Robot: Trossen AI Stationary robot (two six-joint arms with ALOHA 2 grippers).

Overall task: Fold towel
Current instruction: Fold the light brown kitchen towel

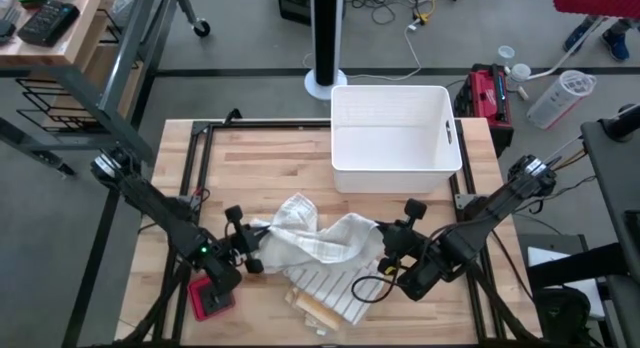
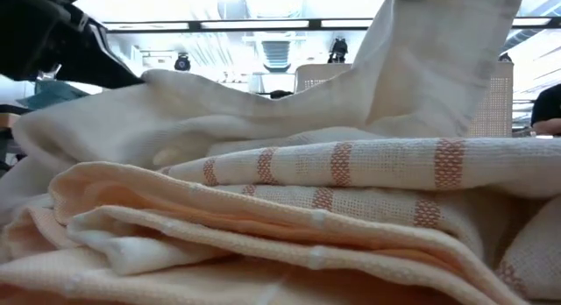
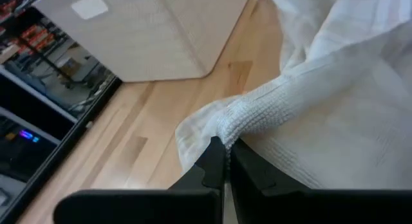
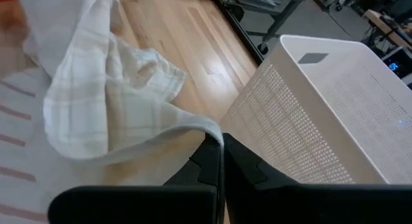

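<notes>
A white, faintly checked towel (image 1: 310, 238) lies bunched in the middle of the table. Its lower part rests on a stack of striped towels (image 1: 325, 288). My left gripper (image 1: 252, 250) is shut on the towel's left end, and in its wrist view the fingers (image 3: 215, 161) close on a hem. My right gripper (image 1: 388, 246) is shut on the right end. In the low view that end of the towel (image 2: 447, 51) stands raised above the striped stack (image 2: 351, 191). My left gripper pinches a bunched, hemmed edge (image 3: 244, 121) of the towel between its two fingers. The fingers come from the table's left, slanting down. The cloth runs away from them in loose folds and sags onto the stack. My right gripper pinches a thin edge (image 4: 206, 126) of the towel between its two fingers. The fingers come from the table's right, slanting down. The cloth hangs slack from them, draped toward the stack.
A white perforated bin (image 1: 395, 138) stands at the far side of the table, just beyond the towel. A red object (image 1: 212, 298) lies near the front edge under my left arm. Bare wood (image 1: 250, 168) shows to the far left of the towel.
</notes>
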